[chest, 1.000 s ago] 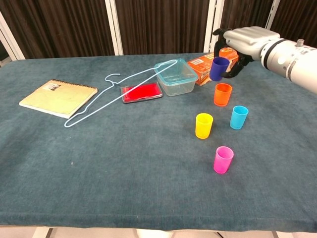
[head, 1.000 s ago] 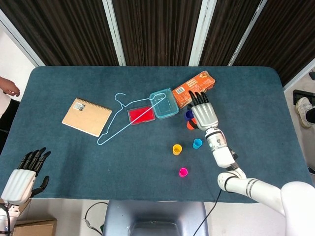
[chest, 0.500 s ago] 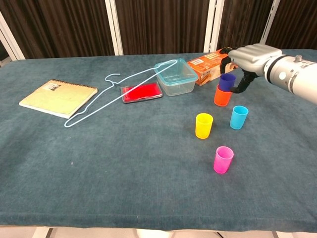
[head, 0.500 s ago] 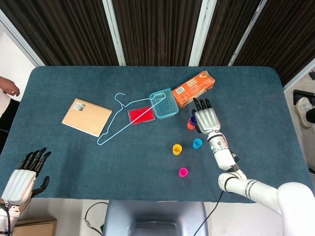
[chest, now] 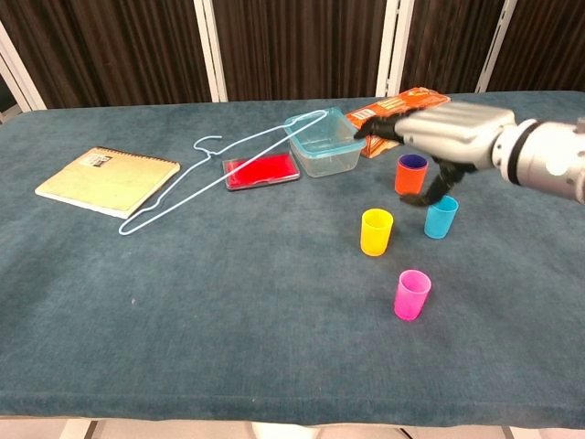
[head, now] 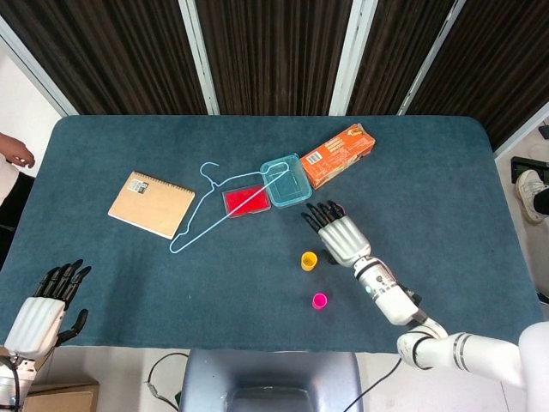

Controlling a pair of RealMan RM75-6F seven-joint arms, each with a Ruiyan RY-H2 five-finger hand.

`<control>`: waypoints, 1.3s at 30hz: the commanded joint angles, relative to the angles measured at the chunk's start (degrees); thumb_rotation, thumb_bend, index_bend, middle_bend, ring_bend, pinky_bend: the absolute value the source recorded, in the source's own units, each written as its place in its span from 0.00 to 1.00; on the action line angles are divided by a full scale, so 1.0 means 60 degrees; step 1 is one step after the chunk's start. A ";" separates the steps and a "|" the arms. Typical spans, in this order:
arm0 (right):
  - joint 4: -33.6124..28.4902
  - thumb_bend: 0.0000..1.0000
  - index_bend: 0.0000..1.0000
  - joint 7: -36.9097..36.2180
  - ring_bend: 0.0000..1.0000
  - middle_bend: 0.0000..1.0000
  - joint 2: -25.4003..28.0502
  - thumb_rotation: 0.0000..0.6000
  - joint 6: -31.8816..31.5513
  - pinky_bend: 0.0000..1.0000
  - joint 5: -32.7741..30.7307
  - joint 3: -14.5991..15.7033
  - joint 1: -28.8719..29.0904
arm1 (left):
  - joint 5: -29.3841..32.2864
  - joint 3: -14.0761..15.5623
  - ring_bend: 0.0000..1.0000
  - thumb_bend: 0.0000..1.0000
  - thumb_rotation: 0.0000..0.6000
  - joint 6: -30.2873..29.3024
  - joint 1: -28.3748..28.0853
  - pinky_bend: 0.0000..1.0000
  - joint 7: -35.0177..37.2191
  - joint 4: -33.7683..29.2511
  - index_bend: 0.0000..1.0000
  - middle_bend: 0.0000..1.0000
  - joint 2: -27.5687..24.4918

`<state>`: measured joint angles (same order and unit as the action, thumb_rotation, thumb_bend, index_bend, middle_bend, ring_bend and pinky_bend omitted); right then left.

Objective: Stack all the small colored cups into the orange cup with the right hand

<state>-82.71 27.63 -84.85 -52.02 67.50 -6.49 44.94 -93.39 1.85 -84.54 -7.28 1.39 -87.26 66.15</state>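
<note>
Nearest the robot on the bench (chest: 228,320), the left robot hand (head: 39,309) hangs off the front left corner with its fingers spread and nothing in them. Just inside the front edge stands the pink cup (chest: 411,294), upright and alone. Behind it is the yellow cup (chest: 376,231), also upright, and to its right the blue cup (chest: 441,216).

The right robot hand (chest: 443,137) hovers over the blue cup, palm down, with its fingers stretched toward the middle of the bench and its thumb (chest: 433,189) hooked down just beside the cup's rim; whether the thumb touches the cup is hard to tell from either view. It holds nothing.

A little further back, the orange cup (chest: 410,174) stands upright with a dark purple cup (chest: 412,161) nested inside it, only the rim showing. In the head view both are hidden under the hand.

Beyond these lie a clear plastic container (chest: 324,142), a red flat case (chest: 261,170) at its left, and a pale blue wire hanger (chest: 215,179) leaning across both. An orange carton (chest: 395,112) sits behind the hand, and a tan spiral notebook (chest: 108,180) lies far left.
</note>
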 commanded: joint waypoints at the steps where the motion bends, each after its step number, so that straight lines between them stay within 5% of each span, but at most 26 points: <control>1: -0.0260 0.47 0.24 0.0471 0.00 0.00 0.0070 1.00 0.0139 0.00 0.0124 0.0343 -0.0057 | -0.0012 0.0006 0.00 0.46 1.00 -0.0018 0.0009 0.09 -0.0002 0.0001 0.00 0.00 0.0001; 15: 0.0891 0.47 0.53 0.0160 0.00 0.00 -0.1079 1.00 0.0424 0.00 0.0108 0.0322 0.0139 | 0.0008 -0.0029 0.00 0.46 1.00 -0.0029 -0.0018 0.09 0.0133 0.0015 0.00 0.00 -0.0057; 24: 0.1129 0.47 0.62 -0.0319 0.00 0.05 -0.1277 1.00 0.0076 0.00 0.0446 0.0201 0.0041 | -0.0005 -0.0007 0.00 0.46 1.00 -0.0022 -0.0017 0.09 0.0120 -0.0004 0.00 0.00 -0.0064; 32: 0.1780 0.47 0.65 -0.0923 0.00 0.08 -0.1204 1.00 -0.1325 0.00 0.0372 -0.0952 -0.0148 | -0.0079 0.0059 0.00 0.46 1.00 -0.0097 0.0045 0.09 0.0081 0.0031 0.00 0.00 -0.0025; 39: 0.2918 0.47 0.65 -0.0445 0.00 0.08 -0.1225 1.00 -0.0656 0.00 -0.1036 -0.1701 0.0146 | -0.0160 0.0121 0.00 0.46 1.00 -0.0050 0.0041 0.09 -0.0093 0.0035 0.00 0.00 0.0058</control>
<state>-67.06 23.92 -92.07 -57.52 63.59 -15.38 45.16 -94.38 2.61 -84.96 -6.96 0.91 -87.05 66.43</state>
